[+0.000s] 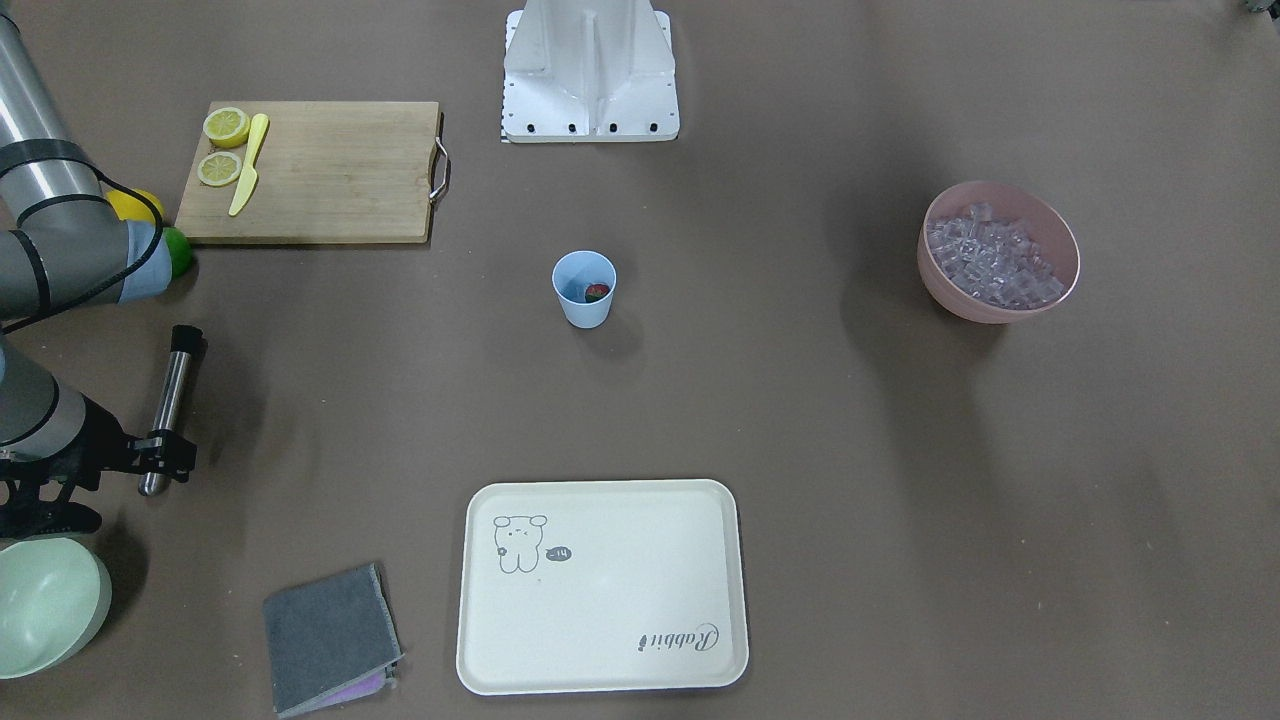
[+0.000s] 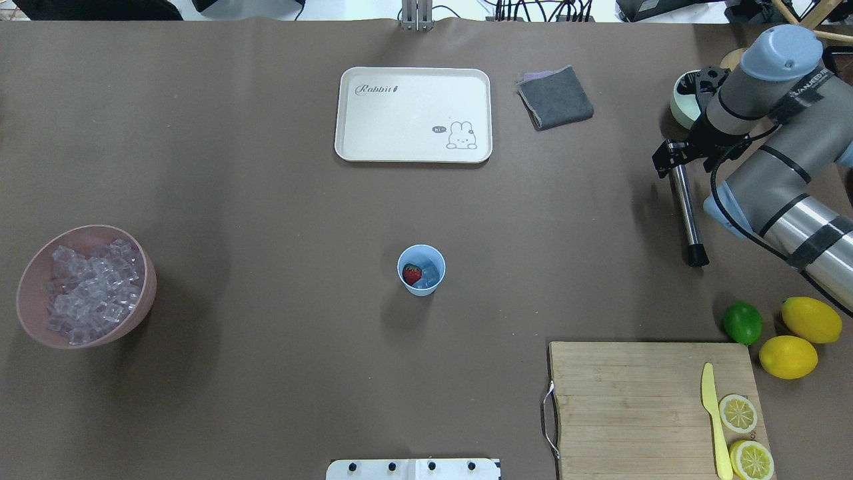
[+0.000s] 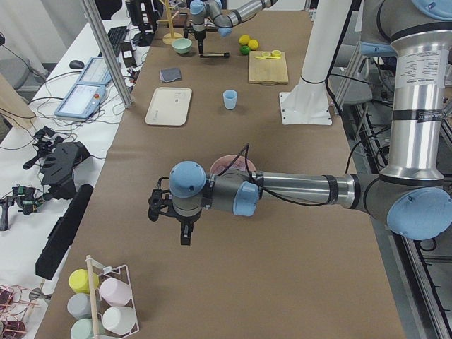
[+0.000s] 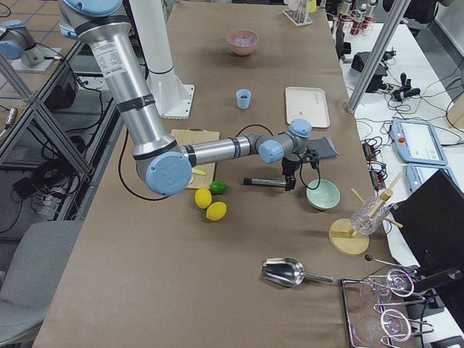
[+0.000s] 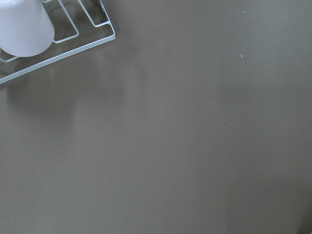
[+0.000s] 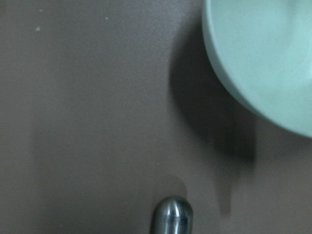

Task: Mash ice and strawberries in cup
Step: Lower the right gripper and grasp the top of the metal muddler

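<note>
The light blue cup (image 2: 421,270) stands upright mid-table, also seen as the cup (image 1: 584,288). Inside it lie a red strawberry (image 2: 412,273) and clear ice (image 2: 431,272). More ice fills the pink bowl (image 2: 86,287) far to the left. My right gripper (image 2: 672,159) is low over the rounded end of a steel muddler (image 2: 686,213) that lies on the table. Its fingers straddle the muddler and look open. My left gripper (image 3: 185,236) hangs over bare table beyond the pink bowl; I cannot tell whether it is open or shut.
A pale green bowl (image 1: 45,605) sits just beside the right gripper. Also on the table are a white tray (image 2: 413,115), a grey cloth (image 2: 554,97), and a cutting board (image 2: 656,407) with lemon halves and a yellow knife. A lime (image 2: 742,323) and whole lemons lie near the right arm.
</note>
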